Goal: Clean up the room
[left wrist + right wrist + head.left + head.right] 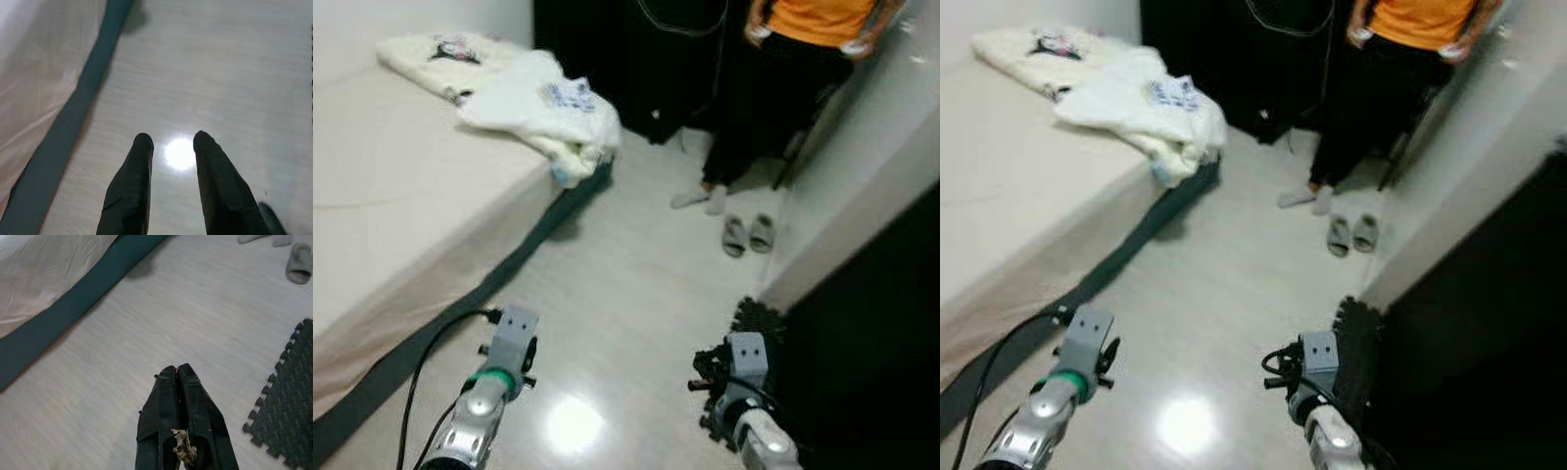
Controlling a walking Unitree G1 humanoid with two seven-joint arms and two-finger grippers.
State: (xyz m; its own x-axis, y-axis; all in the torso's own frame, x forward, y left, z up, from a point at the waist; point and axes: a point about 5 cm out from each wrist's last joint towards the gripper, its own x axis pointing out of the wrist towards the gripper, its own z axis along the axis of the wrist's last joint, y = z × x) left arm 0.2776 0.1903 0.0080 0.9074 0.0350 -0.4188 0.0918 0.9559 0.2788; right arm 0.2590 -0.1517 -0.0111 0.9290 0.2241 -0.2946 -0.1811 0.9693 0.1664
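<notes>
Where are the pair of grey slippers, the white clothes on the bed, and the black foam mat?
pair of grey slippers point(748, 234), left eye view, between the two slippers' straps.
white clothes point(543, 106), left eye view, middle of the top garment.
black foam mat point(289, 423), right wrist view, its textured surface.

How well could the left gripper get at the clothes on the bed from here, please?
Probably not yet. The open left gripper hangs low over bare floor, while the clothes lie far ahead on the bed; nothing blocks the way.

Person point(773, 88) at 1 o'clock cut off above waist by top edge. Bed point(391, 196) cropped at 9 o'clock. Print on clothes point(543, 103) too blurred to read.
</notes>
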